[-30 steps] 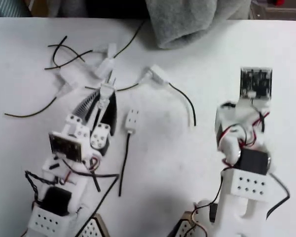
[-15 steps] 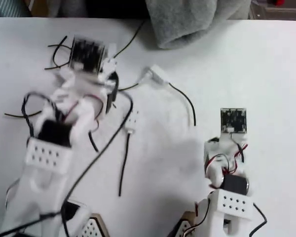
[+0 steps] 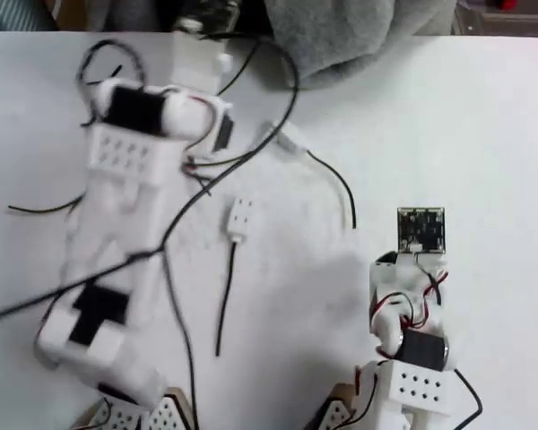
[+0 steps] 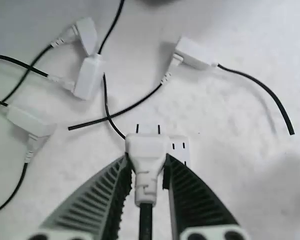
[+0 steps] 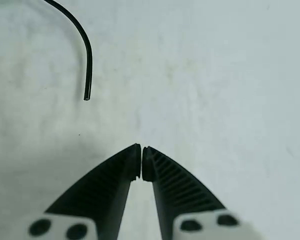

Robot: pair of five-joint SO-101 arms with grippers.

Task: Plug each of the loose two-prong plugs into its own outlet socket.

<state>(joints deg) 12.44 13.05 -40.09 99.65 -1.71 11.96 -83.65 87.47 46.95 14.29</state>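
Gripping a white two-prong plug [image 4: 146,145] by its body, the left gripper [image 4: 146,161] holds it prongs-forward over the white table [image 4: 250,165], with the plug's black cord running back between the ribbed fingers. A white outlet socket [image 4: 180,148], its slots facing up, lies on the table partly behind the plug. From the high camera a socket [image 3: 240,216], probably the same one, rests mid-table with its cord trailing toward the arms. The right gripper [image 5: 141,162] is pinched together on nothing, above bare table near a loose cord end [image 5: 86,97].

The step in hand looks like the carry to a socket: the plug is secured, and it is not yet seated. The next move likely calls for turning the prongs to face the slots and pressing in. The socket lies loose and may slide unless steadied.

Other white connectors [image 4: 88,76] lie beyond among tangled black cords [image 4: 115,107], and it is hard to tell plugs from sockets among them. In the high view the left arm [image 3: 125,224] covers its own gripper and part of that cluster. The plug rides well above the table.
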